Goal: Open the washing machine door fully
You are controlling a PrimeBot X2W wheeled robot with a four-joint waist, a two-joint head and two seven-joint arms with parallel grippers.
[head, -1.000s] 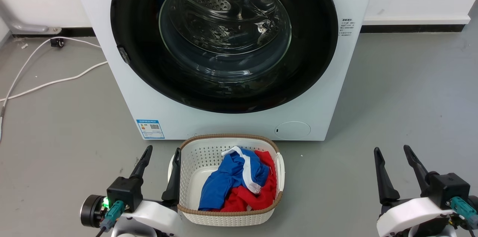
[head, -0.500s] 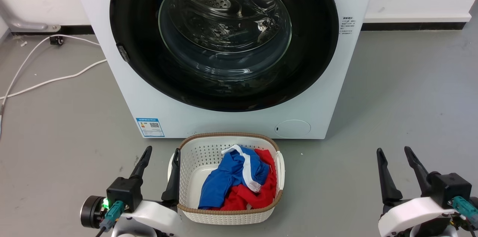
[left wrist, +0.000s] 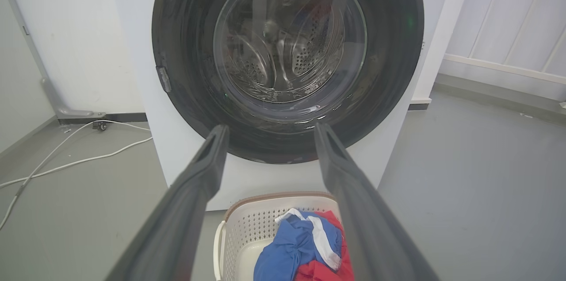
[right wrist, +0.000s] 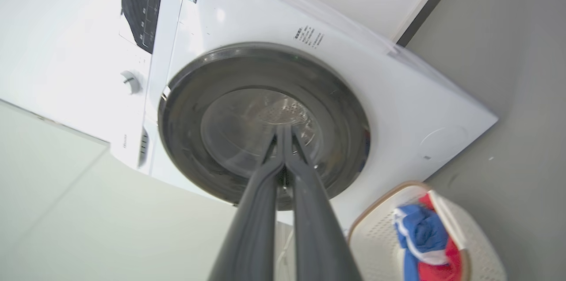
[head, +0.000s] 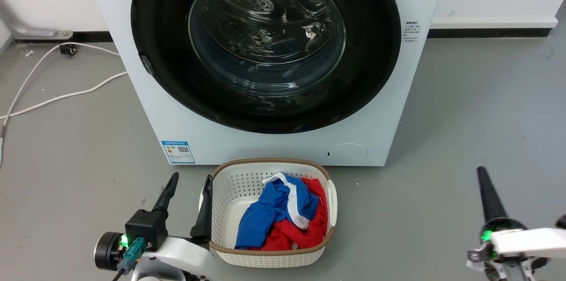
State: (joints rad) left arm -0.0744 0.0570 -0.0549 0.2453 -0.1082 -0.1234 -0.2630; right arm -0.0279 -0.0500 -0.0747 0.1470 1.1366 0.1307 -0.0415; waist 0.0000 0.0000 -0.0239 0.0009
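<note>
Both short of the shut washing machine door [head: 265,46], our left gripper [head: 191,177] gapes and our right gripper [right wrist: 283,129] is pinched empty; we should hook the grey rim tab [head: 146,65].

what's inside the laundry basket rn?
The laundry basket holds a blue garment with white trim lying over a red garment; bare basket floor shows left of them. Anything beneath the clothes is covered.

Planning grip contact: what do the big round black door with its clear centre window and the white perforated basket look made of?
Round black door: ring looks glossy plastic, sharp reflections; bulging clear window likely glass, drum visible through it. White perforated basket: matte moulded plastic, regular holes; brown rim looks woven, material unclear.
</note>
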